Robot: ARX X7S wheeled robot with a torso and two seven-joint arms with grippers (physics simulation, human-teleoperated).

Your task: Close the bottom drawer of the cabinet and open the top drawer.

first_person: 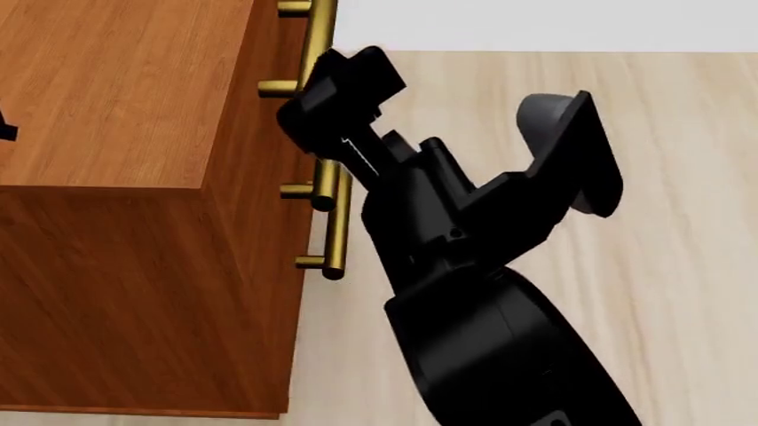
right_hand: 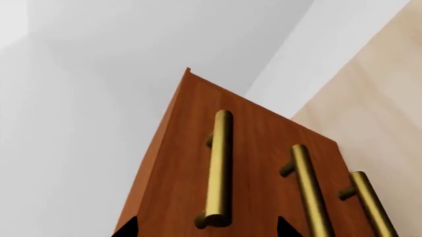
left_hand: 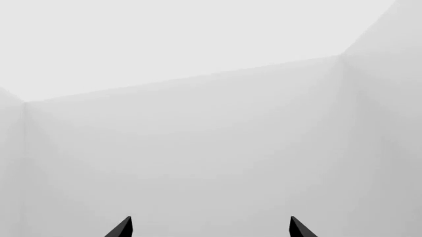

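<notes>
The reddish-brown cabinet (first_person: 119, 98) stands at the left of the head view, its front facing right. In the right wrist view its three brass handles lie side by side. The top drawer (right_hand: 191, 163) is beside the cabinet's upper edge, and the bottom drawer (right_hand: 389, 217) is nearest the floor. All three fronts look level with each other. My right gripper (right_hand: 205, 230) is open, with the end of the top drawer's handle (right_hand: 220, 168) still ahead of its fingertips and not touching either. In the head view the right gripper (first_person: 319, 98) sits above the handles. My left gripper (left_hand: 209, 230) is open on nothing, facing bare white walls.
Pale wood floor (first_person: 663, 98) stretches to the right of the cabinet, up to a white wall (first_person: 533, 22). My right arm (first_person: 474, 293) fills the middle of the head view. The left wrist view shows only a white room corner (left_hand: 197, 123).
</notes>
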